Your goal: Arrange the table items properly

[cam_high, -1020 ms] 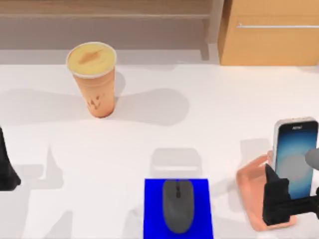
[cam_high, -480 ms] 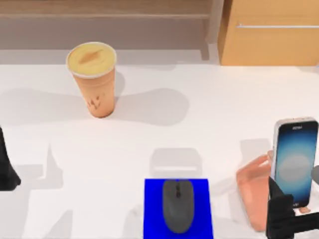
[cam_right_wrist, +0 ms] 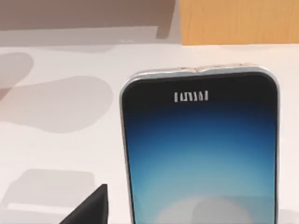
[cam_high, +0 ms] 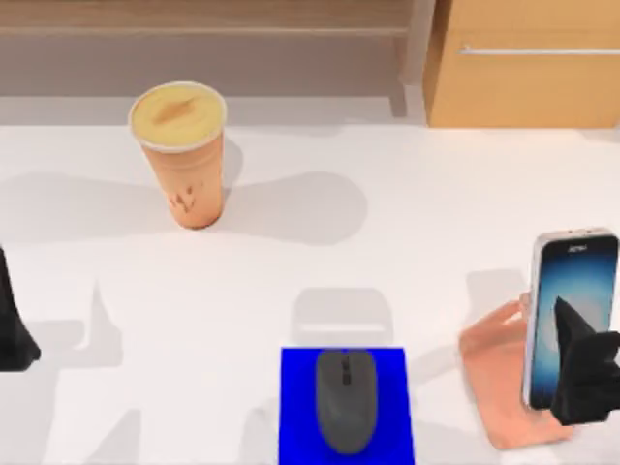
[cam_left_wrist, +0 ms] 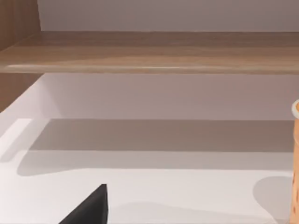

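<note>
The smartphone [cam_high: 560, 281] with its blue glowing screen stands upright against the salmon-pink stand [cam_high: 494, 373] at the right edge, and it looms close in the right wrist view [cam_right_wrist: 201, 154]. My right gripper [cam_high: 586, 373] hangs open over the phone's lower right part, not gripping it. One of its fingertips [cam_right_wrist: 88, 207] shows apart from the phone. The dark grey mouse [cam_high: 345, 399] lies on the blue pad [cam_high: 300, 387] at the front centre. The tall orange cup [cam_high: 181, 160] stands upright at the back left. My left gripper [cam_high: 12, 325] is parked open at the left edge.
A wooden cabinet [cam_high: 528, 63] rises behind the table at the back right, and a low wooden shelf [cam_left_wrist: 149, 51] runs along the back. The white tabletop [cam_high: 320, 252] stretches between the cup and the pad.
The phone has stayed leaning on the stand. My right gripper has let go of it, dipped toward the front edge, then moved right and up over its lower corner. The left arm stayed put.
</note>
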You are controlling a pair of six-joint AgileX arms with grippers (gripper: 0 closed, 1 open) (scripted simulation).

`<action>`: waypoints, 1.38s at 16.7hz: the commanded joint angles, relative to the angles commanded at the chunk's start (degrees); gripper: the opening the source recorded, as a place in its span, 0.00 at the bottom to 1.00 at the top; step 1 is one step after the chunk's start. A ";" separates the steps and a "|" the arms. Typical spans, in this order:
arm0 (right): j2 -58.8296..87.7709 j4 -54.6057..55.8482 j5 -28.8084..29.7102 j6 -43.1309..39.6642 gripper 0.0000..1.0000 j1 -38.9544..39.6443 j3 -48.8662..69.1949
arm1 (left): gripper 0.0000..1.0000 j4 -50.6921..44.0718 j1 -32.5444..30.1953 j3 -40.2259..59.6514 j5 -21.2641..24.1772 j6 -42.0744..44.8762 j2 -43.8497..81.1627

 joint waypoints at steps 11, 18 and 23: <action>-23.12 15.89 -25.61 -16.82 1.00 -39.34 -12.58 | 1.00 0.00 0.00 0.00 0.00 0.00 0.00; -28.67 23.90 -40.94 -28.49 1.00 -56.78 -21.45 | 1.00 0.00 0.00 0.00 0.00 0.00 0.00; -29.26 24.91 -43.20 -30.69 1.00 -59.09 -23.12 | 1.00 0.00 0.00 0.00 0.00 0.00 0.00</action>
